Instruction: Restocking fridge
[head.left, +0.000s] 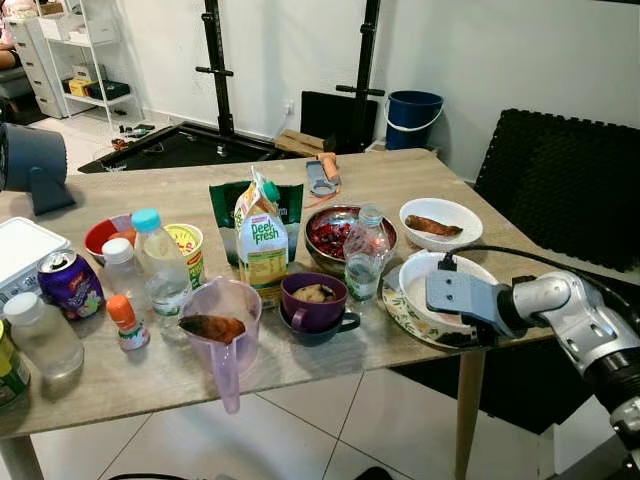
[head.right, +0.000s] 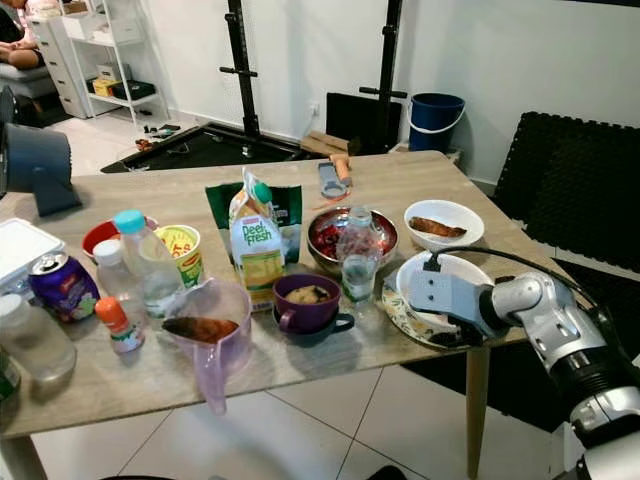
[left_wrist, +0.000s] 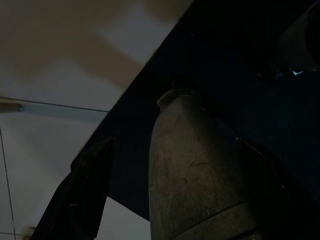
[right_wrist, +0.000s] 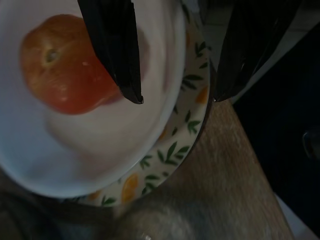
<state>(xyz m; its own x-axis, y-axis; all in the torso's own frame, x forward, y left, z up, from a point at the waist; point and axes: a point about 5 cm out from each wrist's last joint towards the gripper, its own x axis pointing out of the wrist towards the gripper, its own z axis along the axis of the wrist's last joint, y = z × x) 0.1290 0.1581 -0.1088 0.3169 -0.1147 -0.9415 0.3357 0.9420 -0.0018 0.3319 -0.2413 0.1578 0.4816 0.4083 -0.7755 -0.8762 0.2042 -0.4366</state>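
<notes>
Step in hand looks like the pick-up for the fridge run: the right hand (right_wrist: 175, 97) is down over the white bowl (head.left: 420, 275) at the counter's (head.left: 420, 180) near right corner, fingers spread, gripping nothing yet. One finger (right_wrist: 112, 47) sits inside the bowl, above an orange-red round fruit (right_wrist: 62, 67), prob. a tomato; the other finger is outside the bowl wall, over the leaf-patterned plate (right_wrist: 172, 147) the bowl sits on. So the hand straddles the bowl's rim w/ the wall between the fingers.

Next move, as I judge it: close on the rim, lift bowl clear of the plate w/o dragging the plate along, keep it level so the fruit doesn't roll out. Water bottle (head.left: 365, 255) and purple mug (head.left: 313, 302) stand near on the robot's left, so lift straight up, not sideways.

Left hand (left_wrist: 145, 190) hangs idle in the shade over the floor, fingers apart, holding nothing.

Rest of the stock waits on the counter: juice carton (head.left: 262, 250), purple can (head.left: 68, 283), metal bowl (head.left: 335, 235) of red stuff, second white bowl (head.left: 440, 215) further back.
</notes>
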